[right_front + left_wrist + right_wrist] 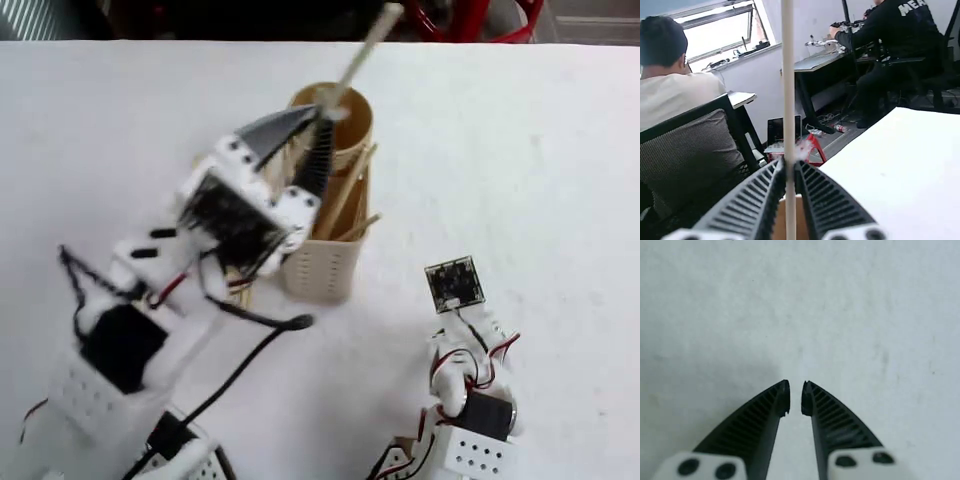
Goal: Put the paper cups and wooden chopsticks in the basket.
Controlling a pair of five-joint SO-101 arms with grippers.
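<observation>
My left gripper (318,112) (789,165) is shut on a wooden chopstick (365,50) (787,75), which sticks up past the fingertips. It hovers over the mouth of a brown paper cup (350,125) that sits in the beige perforated basket (322,268). A few more chopsticks (347,195) lean inside the basket beside the cup. My right gripper (794,397) points down at bare white table, its fingertips almost touching with nothing between them. The right arm (470,400) sits folded at the near right.
The white table (520,150) has free room to the right of and behind the basket. A black cable (250,350) trails from the left arm near the basket's front. Red metal legs (470,18) stand beyond the far edge.
</observation>
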